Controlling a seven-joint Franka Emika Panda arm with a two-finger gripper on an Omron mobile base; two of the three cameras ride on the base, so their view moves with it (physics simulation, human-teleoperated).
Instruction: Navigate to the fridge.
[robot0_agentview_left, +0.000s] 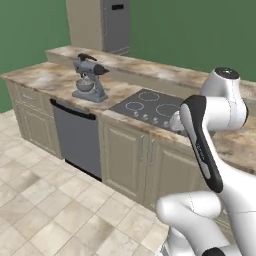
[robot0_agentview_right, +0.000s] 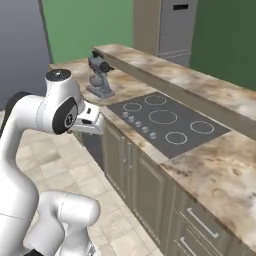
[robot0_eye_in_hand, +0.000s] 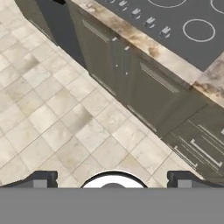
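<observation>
Behind the counter (robot0_agentview_left: 45, 75), far wall: fridge (robot0_agentview_left: 116, 25), well apart from base | arm tucked for driving | gripper (robot0_eye_in_hand: 112, 178) fingertips spread apart, empty, over floor (robot0_eye_in_hand: 52, 118) | judged: driving remains.

stand mixer (robot0_agentview_left: 89, 79) – beside cooktop (robot0_agentview_left: 150, 106)

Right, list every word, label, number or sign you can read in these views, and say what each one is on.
No readable text anywhere.
Fridge: its small black display strip is blank at this size.
Cooktop: only ring outlines and small knobs, no markings legible.
Stand mixer: no brand visible.
Dishwasher: plain grey front, no label.
</observation>
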